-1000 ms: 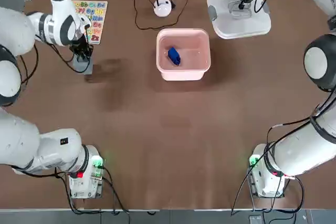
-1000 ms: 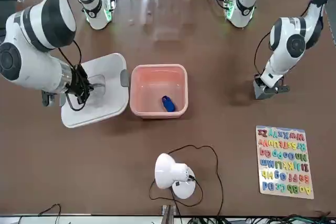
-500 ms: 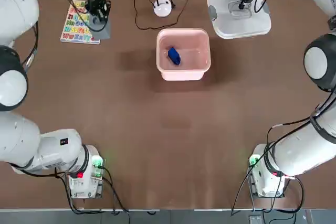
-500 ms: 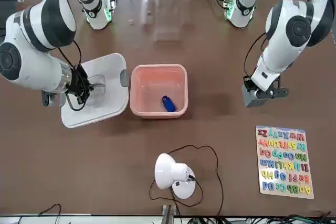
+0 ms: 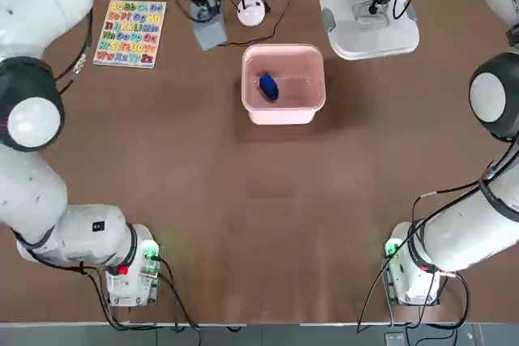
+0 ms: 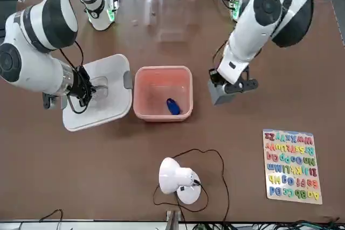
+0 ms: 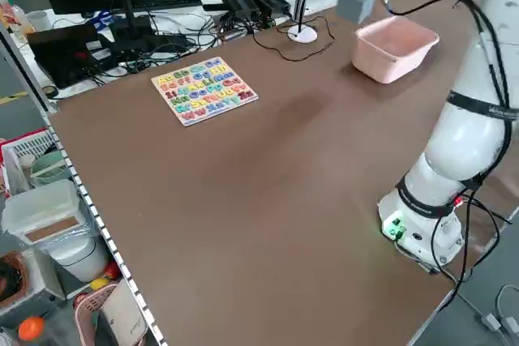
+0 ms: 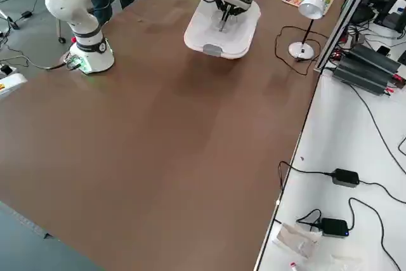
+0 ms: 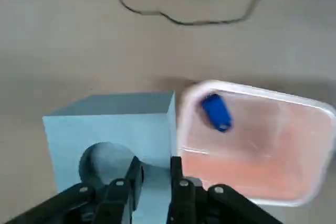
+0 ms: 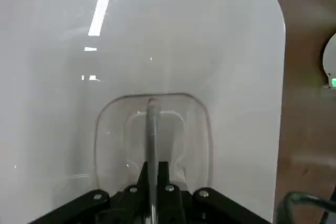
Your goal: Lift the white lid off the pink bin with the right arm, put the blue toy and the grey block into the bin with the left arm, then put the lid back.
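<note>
Left gripper (image 9: pixel 153 174) clamped on block (image 9: pixel 113 132), beside bin (image 9: pixel 294 182), not yet over it. Early release risked missing. Right gripper (image 10: pixel 151 174) pinched lid (image 10: pixel 210 40) handle.

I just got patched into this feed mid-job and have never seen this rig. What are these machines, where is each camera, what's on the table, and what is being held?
Two white robot arms stand side by side at a brown table. One camera looks down from overhead, one faces the robot, two watch from the sides, and one rides on each wrist. The left gripper, jaws shut, holds the grey block in the air beside the pink bin; the blue toy already lies inside. The right gripper is shut on the handle of the white lid, which sits beside the bin. Also on the table: a small white lamp and a letter puzzle board.
</note>
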